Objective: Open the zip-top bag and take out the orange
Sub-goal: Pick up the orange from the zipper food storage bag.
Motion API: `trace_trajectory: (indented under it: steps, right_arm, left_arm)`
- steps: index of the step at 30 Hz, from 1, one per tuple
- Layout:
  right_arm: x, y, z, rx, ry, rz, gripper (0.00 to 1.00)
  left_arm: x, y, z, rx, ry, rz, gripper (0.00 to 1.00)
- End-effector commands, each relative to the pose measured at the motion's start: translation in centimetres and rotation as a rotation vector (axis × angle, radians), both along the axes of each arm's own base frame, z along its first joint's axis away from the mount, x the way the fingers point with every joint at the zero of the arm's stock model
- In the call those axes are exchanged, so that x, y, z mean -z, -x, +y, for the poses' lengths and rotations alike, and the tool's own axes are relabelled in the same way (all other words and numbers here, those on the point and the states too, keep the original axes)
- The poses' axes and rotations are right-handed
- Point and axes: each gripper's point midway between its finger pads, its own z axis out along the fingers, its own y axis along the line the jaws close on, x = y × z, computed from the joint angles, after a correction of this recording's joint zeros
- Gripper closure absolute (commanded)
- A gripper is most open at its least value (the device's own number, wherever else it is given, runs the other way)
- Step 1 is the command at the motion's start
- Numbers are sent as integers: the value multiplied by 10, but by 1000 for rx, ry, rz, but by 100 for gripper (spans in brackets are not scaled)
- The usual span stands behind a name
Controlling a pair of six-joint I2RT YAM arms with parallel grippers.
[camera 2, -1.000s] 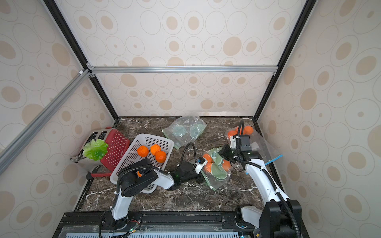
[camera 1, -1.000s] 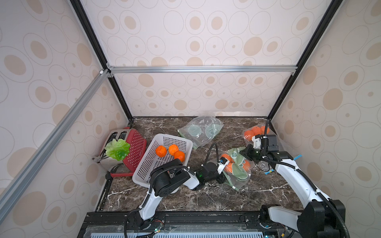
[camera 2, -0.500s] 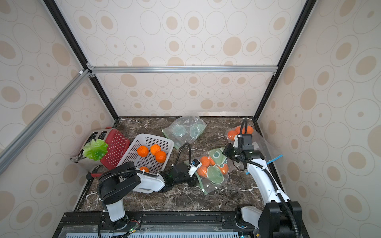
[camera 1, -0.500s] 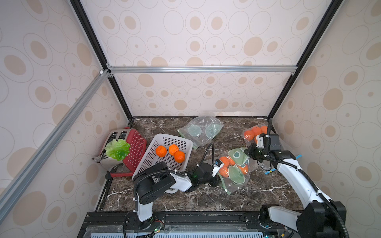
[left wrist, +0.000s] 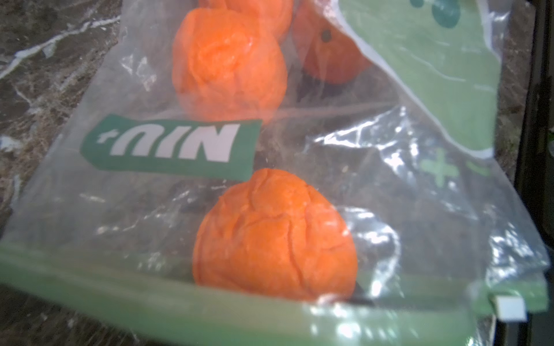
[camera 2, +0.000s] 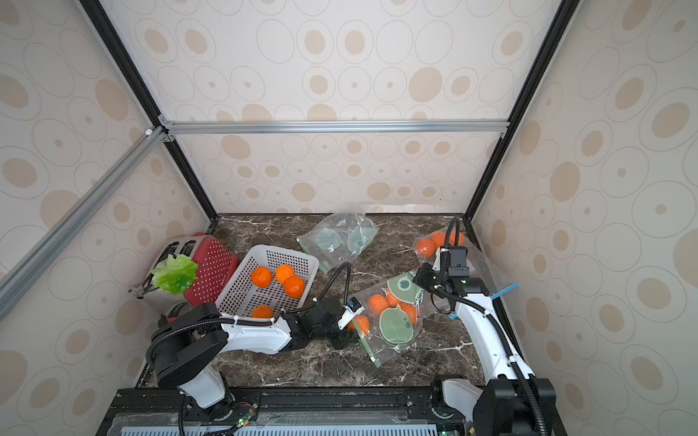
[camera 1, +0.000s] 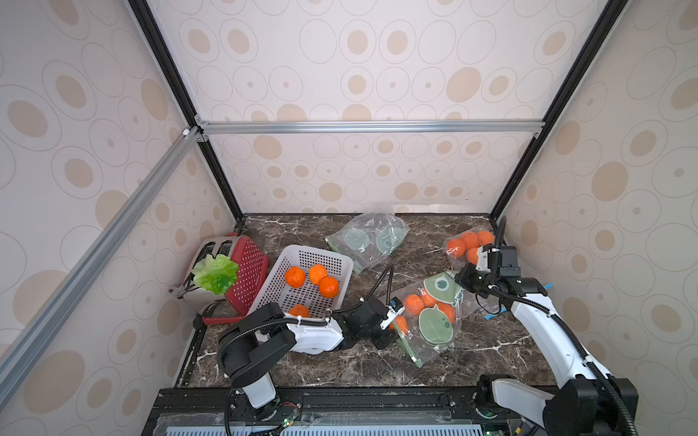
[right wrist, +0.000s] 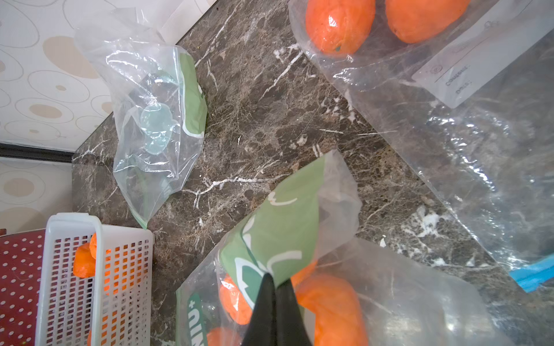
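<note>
Right claw (right wrist: pixel 275 281) clamps the zip-top bag (camera 1: pixel 434 328). Left claw (camera 1: pixel 391 321): state indeterminate. Orange (left wrist: pixel 274 236) lies at the mouth, not yet removed.

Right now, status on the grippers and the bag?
Right gripper shut on zip-top bag corner. Left gripper at bag mouth, grip unclear. Orange at zip edge, under plastic. Nothing in the way.

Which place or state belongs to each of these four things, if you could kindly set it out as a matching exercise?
Things: 1 lettuce leaf; 2 white basket; 3 empty zip-top bag; 4 right gripper.
States: a shut on the green-printed zip-top bag; b against the toaster; c at the back, in the middle of the tabletop; d holding loose oranges.
Pairs: 1-b, 2-d, 3-c, 4-a.
</note>
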Motion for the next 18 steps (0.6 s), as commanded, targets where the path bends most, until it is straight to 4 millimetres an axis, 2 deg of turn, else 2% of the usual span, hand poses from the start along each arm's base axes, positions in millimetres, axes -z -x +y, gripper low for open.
trace_trajectory:
  steps: [1, 10, 15, 18]
  right_arm:
    - [-4, 0, -5, 11, 13, -10, 98]
    - [3, -2, -3, -1, -3, 4, 98]
    - [3, -2, -3, -1, -7, -1, 98]
    - [2, -2, -3, 4, -11, -14, 98]
  left_arm:
    - [-19, 5, -1, 31, 0, 1, 54]
    - [-24, 14, 9, 51, -50, 28, 54]
    - [-25, 25, 28, 39, -87, 67, 54]
    - [-33, 31, 38, 24, -79, 75, 54]
